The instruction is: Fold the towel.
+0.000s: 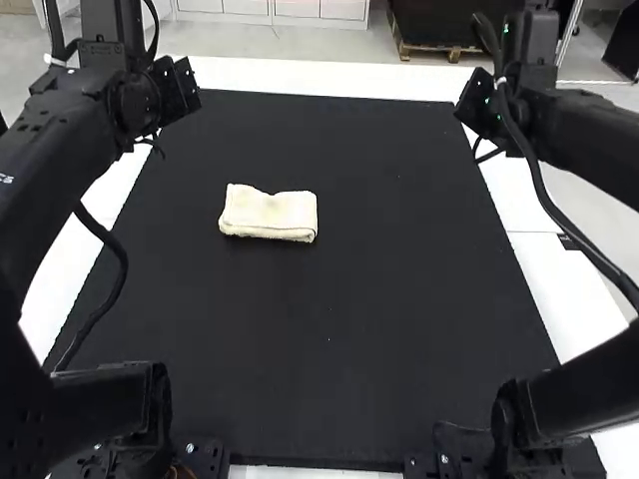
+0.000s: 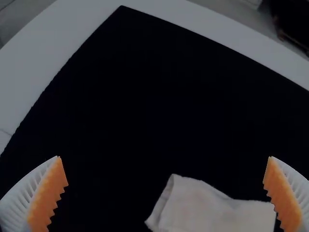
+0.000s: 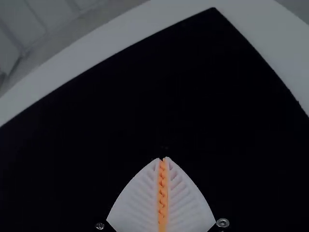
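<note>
Right of left claw (image 1: 178, 88), apart from it: folded towel (image 1: 268, 214); claw spread wide.

Two white, ribbed fingers (image 3: 188, 208) are pressed together at their toothed orange pads (image 3: 162, 193). Beyond them, a flat black mat (image 3: 159, 92) is bordered by a white tabletop (image 3: 270, 38).

Left end effector (image 1: 178, 88) spread wide; right end effector (image 1: 476, 104) closed.
</note>
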`<state>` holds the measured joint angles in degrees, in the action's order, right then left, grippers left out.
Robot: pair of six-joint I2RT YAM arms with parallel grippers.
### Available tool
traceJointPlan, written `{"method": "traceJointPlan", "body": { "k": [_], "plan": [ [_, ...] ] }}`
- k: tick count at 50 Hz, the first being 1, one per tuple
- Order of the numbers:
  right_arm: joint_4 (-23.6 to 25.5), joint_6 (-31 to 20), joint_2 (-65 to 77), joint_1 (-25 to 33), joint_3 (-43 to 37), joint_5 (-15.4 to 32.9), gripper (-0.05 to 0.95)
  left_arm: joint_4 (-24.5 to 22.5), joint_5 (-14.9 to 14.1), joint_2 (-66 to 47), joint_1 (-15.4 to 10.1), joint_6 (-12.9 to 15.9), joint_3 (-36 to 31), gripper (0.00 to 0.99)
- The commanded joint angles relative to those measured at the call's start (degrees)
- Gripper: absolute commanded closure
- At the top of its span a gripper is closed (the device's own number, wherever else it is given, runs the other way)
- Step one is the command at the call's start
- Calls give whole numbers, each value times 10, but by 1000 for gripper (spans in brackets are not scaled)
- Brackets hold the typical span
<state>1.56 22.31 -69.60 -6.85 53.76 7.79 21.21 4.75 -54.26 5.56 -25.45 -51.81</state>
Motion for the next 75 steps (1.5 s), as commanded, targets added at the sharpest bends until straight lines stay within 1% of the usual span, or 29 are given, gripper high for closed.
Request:
{"method": "traceJointPlan", "body": {
  "k": [1,5,11,19,27,33,38,41,44,49,51,56,58,60,64,66,68,71,75],
  "plan": [
    [-9,-22,39,1,-16,13,915,-3,14,20,9,-6,2,36],
    [-25,-23,53,2,-30,13,915,-4,15,21,9,-6,6,38],
    [-24,-24,59,11,-37,13,915,-9,18,24,9,-6,6,38],
    [-25,-66,103,18,-61,16,915,-18,20,37,9,-5,6,36],
    [-31,-81,187,13,-115,23,915,-23,23,61,9,-4,22,36],
    [-30,-83,262,5,-165,37,915,-36,24,97,9,-4,58,36],
    [-39,-100,326,-1,-210,44,915,-44,27,149,5,-3,104,36],
    [-55,-112,359,-3,-235,47,915,-57,34,185,-4,0,134,36],
    [-60,-125,396,-2,-258,46,913,-75,47,224,-17,4,168,36],
    [-62,-132,453,-3,-293,39,915,-87,52,260,-18,7,203,38],
    [-63,-137,479,-3,-311,37,915,-100,54,268,-19,9,208,38],
    [-62,-143,537,-2,-342,31,913,-134,55,285,-20,29,220,39],
    [-62,-154,560,-2,-353,28,913,-151,55,289,-22,43,229,39],
    [-62,-162,578,-1,-361,26,915,-177,54,295,-27,56,241,39],
    [-63,-162,607,2,-366,20,915,-237,53,304,-37,72,271,39],
    [-63,-162,609,2,-365,14,915,-264,51,311,-42,84,288,41],
    [-64,-162,609,3,-366,14,915,-281,48,315,-45,89,300,41],
    [-75,-162,609,3,-370,15,915,-323,34,319,-49,102,325,43],
    [-119,-163,608,3,-383,17,915,-366,20,324,-54,110,349,46]
  ]
}}
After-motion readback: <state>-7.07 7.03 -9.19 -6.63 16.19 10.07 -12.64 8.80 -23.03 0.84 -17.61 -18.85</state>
